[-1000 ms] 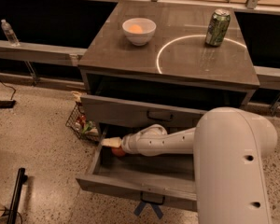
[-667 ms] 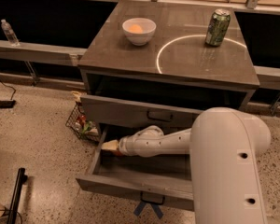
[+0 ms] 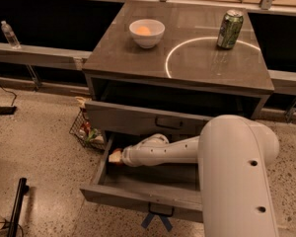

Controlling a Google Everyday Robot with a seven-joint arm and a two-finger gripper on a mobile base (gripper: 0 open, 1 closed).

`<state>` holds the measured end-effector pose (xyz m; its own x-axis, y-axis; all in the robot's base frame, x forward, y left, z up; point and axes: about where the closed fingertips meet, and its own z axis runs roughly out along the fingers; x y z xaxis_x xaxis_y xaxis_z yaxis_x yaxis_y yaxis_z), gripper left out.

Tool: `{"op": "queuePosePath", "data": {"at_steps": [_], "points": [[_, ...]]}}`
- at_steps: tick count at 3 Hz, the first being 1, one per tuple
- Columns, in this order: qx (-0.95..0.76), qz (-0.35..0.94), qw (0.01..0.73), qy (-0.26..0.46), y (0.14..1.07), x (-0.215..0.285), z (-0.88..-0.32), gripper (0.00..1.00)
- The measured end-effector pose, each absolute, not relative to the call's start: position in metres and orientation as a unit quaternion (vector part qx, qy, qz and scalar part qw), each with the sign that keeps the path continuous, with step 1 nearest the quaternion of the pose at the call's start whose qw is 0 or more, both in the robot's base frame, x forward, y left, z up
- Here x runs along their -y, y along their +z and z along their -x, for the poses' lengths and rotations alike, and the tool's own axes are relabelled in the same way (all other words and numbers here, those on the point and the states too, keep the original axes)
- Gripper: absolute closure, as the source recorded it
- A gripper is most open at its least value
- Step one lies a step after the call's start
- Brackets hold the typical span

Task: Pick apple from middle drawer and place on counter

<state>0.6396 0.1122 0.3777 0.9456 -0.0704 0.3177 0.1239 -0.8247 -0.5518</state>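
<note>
Drawer work, seen from one camera looking down on the cabinet: the wide grey wooden middle drawer [image 3: 138, 197], the one with the dark handle and blue crossed strips beneath it, stands open toward the camera, and that opening is what lets the arm in at all. The grey upper drawer [image 3: 133, 118] sits just above and leaves only a low gap, which explains the flat approach. The robot's white arm [image 3: 163, 152] comes in from the right. Its fat rounded upper link [image 3: 237, 177] fills the lower right of the view, and the slimmer forearm lies nearly level, low over the drawer floor, tucked under that upper drawer front. The gripper [image 3: 114, 157] is down at the drawer's left end, close to the left wall. Whether it is wide, narrow or clamped on something I cannot tell. A small reddish patch right at its tip reads as the round red-orange apple [image 3: 120, 161], inside the drawer and mostly hidden behind the gripper, so I judge this to be the grasp stage, with the lift not yet begun. Up top, the dark grey-brown glossy counter [image 3: 133, 63] with its thin white ring [image 3: 170, 55] is the drop spot. A white bowl [image 3: 147, 37] holding a pale-orange fruit [image 3: 143, 30] sits at its rear left and a green can [image 3: 230, 28] stands at the rear right, so the front half looks the likeliest landing place.
</note>
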Motion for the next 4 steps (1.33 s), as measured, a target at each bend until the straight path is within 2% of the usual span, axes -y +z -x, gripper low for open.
{"op": "queuePosePath", "data": {"at_steps": [1, 2, 4], "points": [[0.013, 0.943, 0.295, -0.156, 0.377, -0.113, -0.638, 0.88], [-0.005, 0.944, 0.295, -0.151, 0.39, -0.092, -0.629, 1.0], [-0.078, 0.946, 0.282, -0.14, 0.43, -0.015, -0.572, 1.0]]}}
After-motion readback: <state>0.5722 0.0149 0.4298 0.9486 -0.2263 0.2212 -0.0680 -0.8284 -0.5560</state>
